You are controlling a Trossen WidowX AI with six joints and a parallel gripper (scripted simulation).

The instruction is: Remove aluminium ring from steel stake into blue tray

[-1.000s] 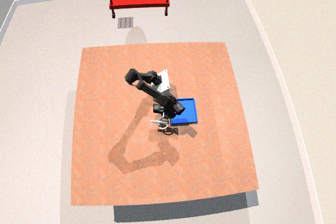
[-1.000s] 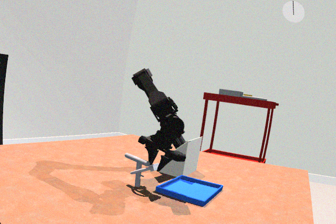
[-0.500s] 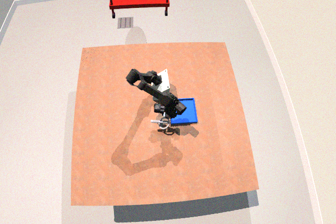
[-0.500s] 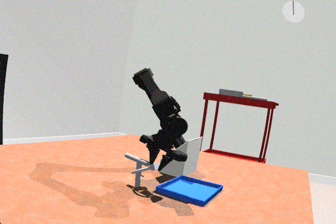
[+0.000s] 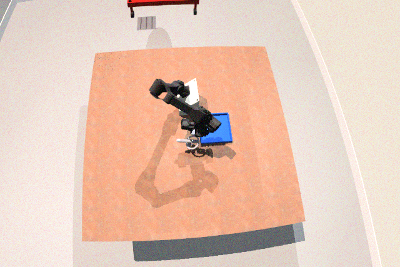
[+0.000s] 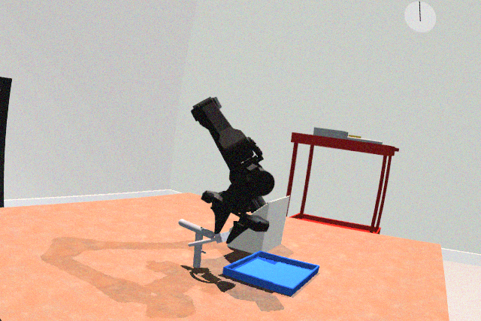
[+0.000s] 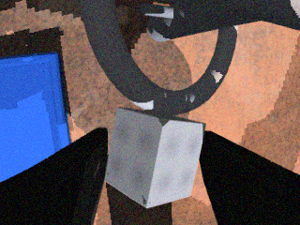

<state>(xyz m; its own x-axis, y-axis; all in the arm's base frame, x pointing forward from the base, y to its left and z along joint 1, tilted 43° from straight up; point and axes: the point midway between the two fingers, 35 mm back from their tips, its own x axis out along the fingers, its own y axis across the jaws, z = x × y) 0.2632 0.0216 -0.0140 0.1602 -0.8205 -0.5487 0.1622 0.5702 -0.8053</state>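
Aluminium ring with a small welded tab (image 5: pixel 192 148) (image 6: pixel 193 243) (image 7: pixel 110 61) is up off the desk (image 5: pixel 112 144) (image 6: pixel 369 271) (image 7: pixel 253 84), close to the upper part of the steel stake (image 6: pixel 197 259). It appears to be around the post, just under the steel cross-bar (image 5: pixel 182 140) (image 6: pixel 189 225) (image 7: pixel 202 23), one end of which shows over the ring's opening in the wrist view; whether the two touch cannot be told.

The black jaws (image 5: pixel 193 131) (image 6: pixel 222 236) stand partway open, closed firmly on the pale grey block-like tab (image 6: pixel 224 236) (image 7: pixel 155 157) at the side of the ring away from the stake.

The grasp and the lift from the stake's foot are done. Freeing the ring is not: it probably needs tilting and sliding so that its opening clears the cross-bar, and a straight pull upward could jam it there. After that come the carry to the blue rectangular tray (image 5: pixel 229 128) (image 6: pixel 256 281) (image 7: pixel 59 94) beside the stake, laying the ring flat, letting go and backing away.
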